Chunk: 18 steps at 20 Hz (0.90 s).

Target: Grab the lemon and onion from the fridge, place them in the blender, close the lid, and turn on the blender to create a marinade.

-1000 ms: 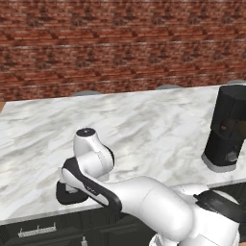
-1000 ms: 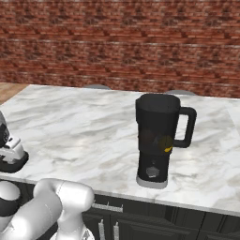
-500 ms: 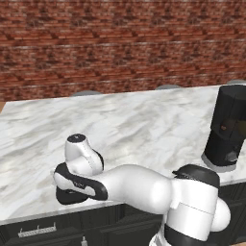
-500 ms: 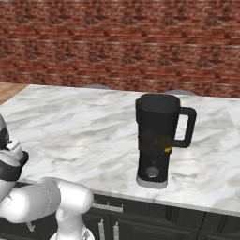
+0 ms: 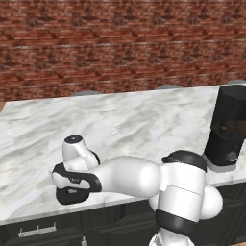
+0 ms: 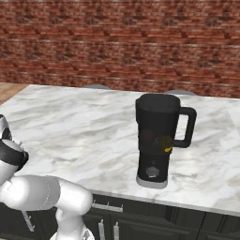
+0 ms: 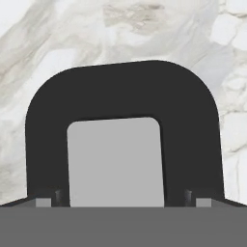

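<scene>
Hand view close above the black lid point(image 7: 120, 96) lying flat on the marble bench point(image 7: 72, 29), fingers point(image 7: 123, 198) spread wide either side of it, blender point(image 6: 158, 140) well apart, lemon point(image 6: 165, 143) and onion point(image 6: 148, 137) inside.

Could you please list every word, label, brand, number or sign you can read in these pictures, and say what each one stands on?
None: no readable text anywhere.
The blender carries no label, and its knob has no legible marking.
The lid shows a plain grey square, no lettering.
The marble counter and brick wall are unmarked.
</scene>
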Motion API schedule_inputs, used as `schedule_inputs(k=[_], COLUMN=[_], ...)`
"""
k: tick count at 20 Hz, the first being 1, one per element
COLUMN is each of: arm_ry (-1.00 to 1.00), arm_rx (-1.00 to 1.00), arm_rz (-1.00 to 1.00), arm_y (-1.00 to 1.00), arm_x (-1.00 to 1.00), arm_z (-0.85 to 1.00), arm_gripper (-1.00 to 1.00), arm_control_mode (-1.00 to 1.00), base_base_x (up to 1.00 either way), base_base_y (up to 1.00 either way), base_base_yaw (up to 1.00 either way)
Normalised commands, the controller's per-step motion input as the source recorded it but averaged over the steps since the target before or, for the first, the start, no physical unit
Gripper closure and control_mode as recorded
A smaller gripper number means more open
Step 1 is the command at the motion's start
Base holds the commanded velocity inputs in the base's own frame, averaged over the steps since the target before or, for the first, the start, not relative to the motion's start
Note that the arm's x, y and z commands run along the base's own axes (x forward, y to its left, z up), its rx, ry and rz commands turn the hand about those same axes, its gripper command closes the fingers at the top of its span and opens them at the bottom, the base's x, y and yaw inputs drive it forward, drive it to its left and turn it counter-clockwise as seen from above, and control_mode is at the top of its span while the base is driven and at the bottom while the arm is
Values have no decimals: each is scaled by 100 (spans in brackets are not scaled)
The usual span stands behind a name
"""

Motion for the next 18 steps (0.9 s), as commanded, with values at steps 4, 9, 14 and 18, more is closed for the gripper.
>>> schedule_inputs(k=[4,9,14,18], arm_ry=[0,0,0,0], arm_rx=[0,0,-1,-2], arm_rz=[0,0,0,0], arm_y=[6,19,19,0], arm_x=[20,19,6,0], arm_z=[-15,-10,-32,-69], arm_gripper=[-100,-100,-100,-100], arm_control_mode=[-100,-100,-100,-100], base_base_x=[0,0,0,0], base_base_y=[0,0,0,0], base_base_yaw=[0,0,0,0])
